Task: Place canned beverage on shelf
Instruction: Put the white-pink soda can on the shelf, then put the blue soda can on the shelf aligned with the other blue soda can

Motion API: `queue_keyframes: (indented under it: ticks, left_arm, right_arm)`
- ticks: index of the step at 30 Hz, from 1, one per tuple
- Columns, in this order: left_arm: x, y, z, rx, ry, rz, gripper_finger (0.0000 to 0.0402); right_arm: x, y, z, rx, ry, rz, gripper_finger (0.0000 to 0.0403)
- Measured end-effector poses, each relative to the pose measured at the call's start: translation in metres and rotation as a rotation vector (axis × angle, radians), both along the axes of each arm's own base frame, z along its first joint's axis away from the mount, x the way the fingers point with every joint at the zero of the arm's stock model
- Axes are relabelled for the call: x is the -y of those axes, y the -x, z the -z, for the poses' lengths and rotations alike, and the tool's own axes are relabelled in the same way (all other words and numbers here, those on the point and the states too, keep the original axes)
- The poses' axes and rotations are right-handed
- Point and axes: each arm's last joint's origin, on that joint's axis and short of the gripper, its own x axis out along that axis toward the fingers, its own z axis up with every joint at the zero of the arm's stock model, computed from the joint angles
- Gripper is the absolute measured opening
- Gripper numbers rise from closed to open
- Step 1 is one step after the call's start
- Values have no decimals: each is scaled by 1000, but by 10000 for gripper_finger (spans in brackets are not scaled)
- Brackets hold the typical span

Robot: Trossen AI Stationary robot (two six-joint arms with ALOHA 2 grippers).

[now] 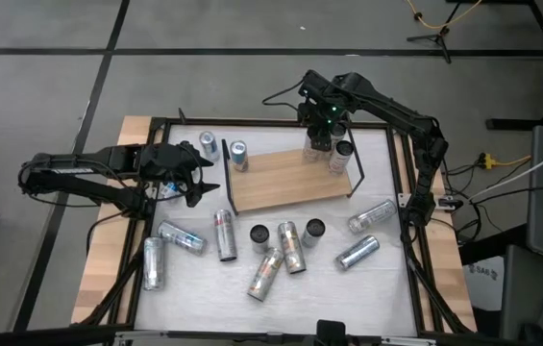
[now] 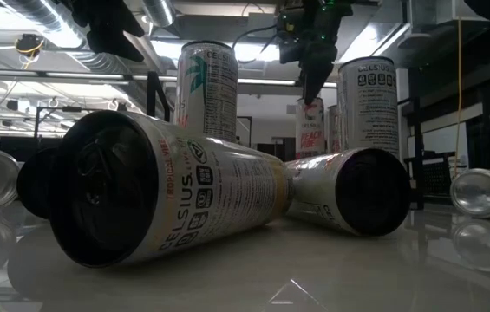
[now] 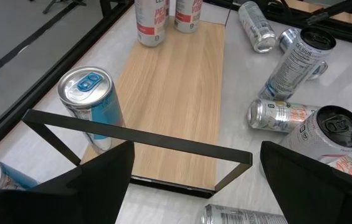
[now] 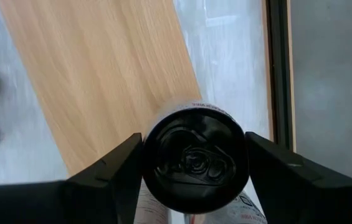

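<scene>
Right wrist view showed my right gripper [image 4: 194, 168] with its fingers [image 4: 110, 171] clamped on either side of a black-topped can [image 4: 194, 163], held upright over the far right end of the shelf [image 4: 101, 74], just beside another can [image 1: 340, 157] standing there. In the high view the shelf [image 1: 285, 180], a light wooden board with black wire ends, lay on the white table [image 1: 386, 279]. My left gripper [image 3: 194, 180] hovered at the shelf's left end with its fingers spread and empty, near two upright blue cans [image 1: 223, 149], while more cans lay scattered in front.
</scene>
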Motion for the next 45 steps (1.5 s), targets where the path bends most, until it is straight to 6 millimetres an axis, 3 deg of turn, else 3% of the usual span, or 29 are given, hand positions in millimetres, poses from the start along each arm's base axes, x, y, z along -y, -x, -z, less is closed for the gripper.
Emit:
queue_keyframes:
  ticks: [25,37,45]
  left_arm:
    - [0,0,0,0,0,0,341]
    - [0,0,0,0,-1,0,341]
    - [0,0,0,1,0,0,341]
  right_arm:
    - [0,1,4,-12,-3,2,244]
    - [0,1,3,-3,3,2,329]
    - [1,-1,2,17,15,2,339]
